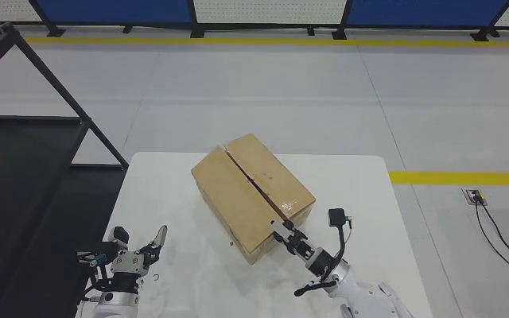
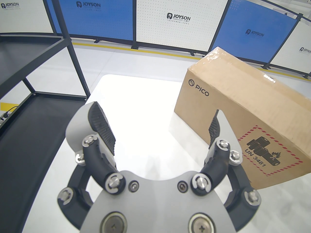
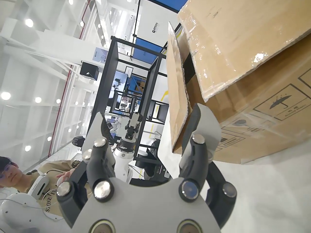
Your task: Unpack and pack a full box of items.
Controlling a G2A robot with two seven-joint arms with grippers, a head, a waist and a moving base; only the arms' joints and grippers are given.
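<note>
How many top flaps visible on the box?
2. One flap lies left of the seam, toward the left gripper; the other flap right of it, toward the right gripper. Inner flaps may be hidden.

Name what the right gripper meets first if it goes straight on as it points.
Probably the brown cardboard box: a top flap's edge lies just ahead of the right gripper.

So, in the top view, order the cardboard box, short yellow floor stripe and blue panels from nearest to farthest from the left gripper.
From the left gripper:
1. cardboard box, on the table.
2. short yellow floor stripe, past the table's right side.
3. blue panels, along the far wall.
</note>
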